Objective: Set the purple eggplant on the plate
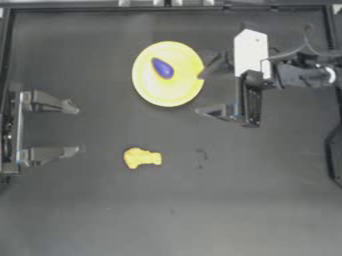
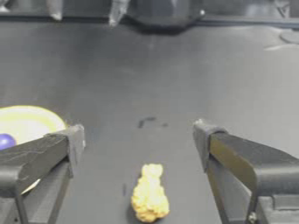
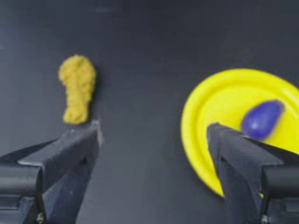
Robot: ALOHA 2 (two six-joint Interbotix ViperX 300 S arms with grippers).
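Note:
The purple eggplant [image 1: 162,68] lies on the pale yellow plate [image 1: 179,90], a little off its centre. My right gripper [image 1: 208,86] hovers open just beside the plate's right rim, holding nothing. In the right wrist view the eggplant [image 3: 262,119] rests on the plate [image 3: 219,109], and the gripper [image 3: 153,131] has mostly dark table between its spread jaws. My left gripper [image 1: 73,128] is parked open at the left edge of the table, far from the plate. Its wrist view catches a slice of the plate [image 2: 26,120] and the eggplant [image 2: 6,141] past one jaw.
A yellow lumpy toy [image 1: 141,158] lies on the table below the plate, between the two arms; it also shows as the yellow toy [image 2: 150,194] and the yellow toy [image 3: 78,87] in the wrist views. A white block [image 1: 250,51] on the right arm sits near the plate's right.

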